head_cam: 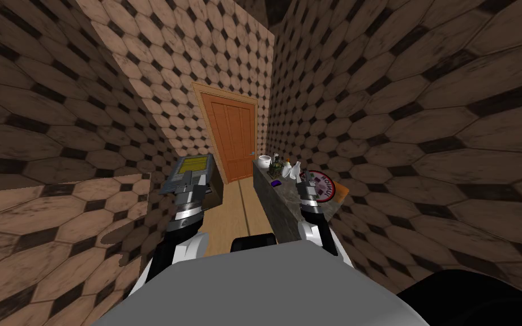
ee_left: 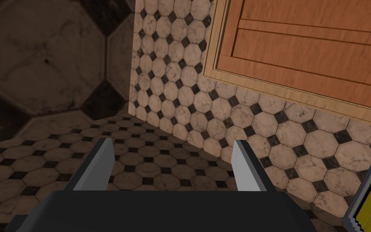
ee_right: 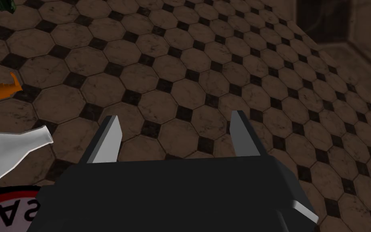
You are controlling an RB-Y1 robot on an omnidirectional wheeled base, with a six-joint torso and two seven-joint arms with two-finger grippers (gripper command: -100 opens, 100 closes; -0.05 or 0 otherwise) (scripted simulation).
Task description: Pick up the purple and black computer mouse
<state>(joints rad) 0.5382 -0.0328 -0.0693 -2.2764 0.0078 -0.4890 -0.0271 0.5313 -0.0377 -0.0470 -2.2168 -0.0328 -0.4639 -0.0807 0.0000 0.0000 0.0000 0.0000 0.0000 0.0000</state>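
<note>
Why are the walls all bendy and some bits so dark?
Head view: the wide lens splays the walls, tiles huge at the corners, tiny by the door. Left wrist view: near wall dim, wall beside the door bright. Right wrist view: brown tiling dim, white bottle bright.

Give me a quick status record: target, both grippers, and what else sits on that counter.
target: purple and black mouse, lying on the counter, not held
counter: grey counter along the right-hand wall, short of the orange door
right gripper: open, empty, above the counter by the round red and white disc; the mouse is to its left
left gripper: open, empty, near a grey and yellow flat object
also on counter: white bowl, dark green object, white bottle
</note>
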